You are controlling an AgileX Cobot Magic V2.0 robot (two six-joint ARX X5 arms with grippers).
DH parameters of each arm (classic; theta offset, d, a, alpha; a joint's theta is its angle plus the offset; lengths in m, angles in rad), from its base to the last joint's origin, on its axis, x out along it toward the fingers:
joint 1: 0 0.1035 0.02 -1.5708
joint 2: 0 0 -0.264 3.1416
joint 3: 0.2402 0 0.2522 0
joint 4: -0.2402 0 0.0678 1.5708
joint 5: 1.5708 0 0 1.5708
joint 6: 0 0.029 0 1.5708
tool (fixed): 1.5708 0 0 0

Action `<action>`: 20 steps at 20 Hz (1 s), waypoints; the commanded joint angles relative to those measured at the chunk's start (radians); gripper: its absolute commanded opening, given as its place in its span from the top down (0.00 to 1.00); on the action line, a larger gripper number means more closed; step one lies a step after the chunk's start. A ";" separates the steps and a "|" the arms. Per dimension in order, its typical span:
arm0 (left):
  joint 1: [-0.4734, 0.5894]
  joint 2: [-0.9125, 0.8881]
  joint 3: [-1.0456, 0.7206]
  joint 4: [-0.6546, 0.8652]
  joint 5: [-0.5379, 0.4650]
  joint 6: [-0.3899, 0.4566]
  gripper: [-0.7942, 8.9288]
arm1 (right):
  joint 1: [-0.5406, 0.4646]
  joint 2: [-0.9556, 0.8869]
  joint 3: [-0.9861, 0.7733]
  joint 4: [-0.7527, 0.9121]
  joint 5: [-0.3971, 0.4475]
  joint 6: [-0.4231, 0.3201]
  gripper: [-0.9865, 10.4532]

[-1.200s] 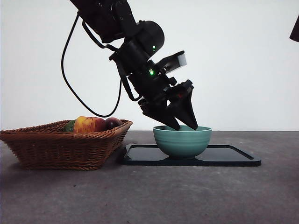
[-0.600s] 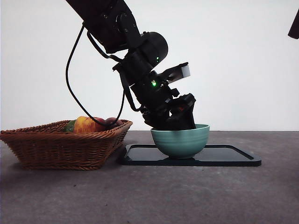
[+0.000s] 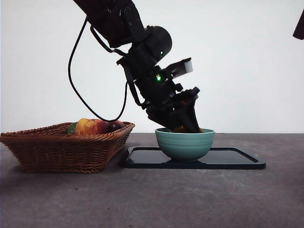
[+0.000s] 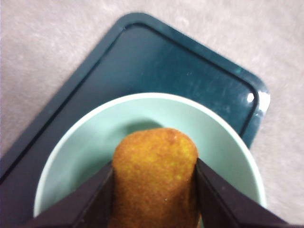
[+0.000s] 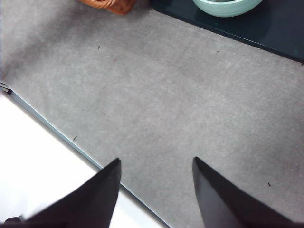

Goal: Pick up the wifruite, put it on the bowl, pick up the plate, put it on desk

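Note:
My left gripper [image 4: 154, 164] is shut on the wifruite [image 4: 154, 183], a dull orange-brown oval pressed between both jaws. It hangs just inside the teal bowl [image 4: 85, 156]. In the front view the left gripper [image 3: 184, 126] slants down from the upper left to the rim of the bowl [image 3: 185, 145], with a sliver of the wifruite [image 3: 182, 129] showing there. The bowl stands on the plate [image 3: 232, 159], a dark flat rectangular tray [image 4: 156, 61] lying on the desk [image 3: 190, 199]. My right gripper [image 5: 156, 160] hangs open over bare desk [image 5: 166, 95], away from the bowl [image 5: 225, 7].
A wicker basket [image 3: 61, 147] stands left of the plate, holding a red-and-yellow apple [image 3: 90, 126] and a dark round fruit [image 3: 114, 125]. The waiting arm shows as a black tip [image 3: 300, 26] at the top right. The desk's edge [image 5: 71, 140] runs close under the right gripper.
The left gripper dipped deep into the bowl half a second ago and has since come up a little. The fruit now peeks above the rim.

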 commanded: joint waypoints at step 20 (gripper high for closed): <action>0.235 -0.796 -0.060 -0.462 -0.197 -0.406 0.76 | 0.008 -0.035 0.010 0.031 0.001 0.008 0.70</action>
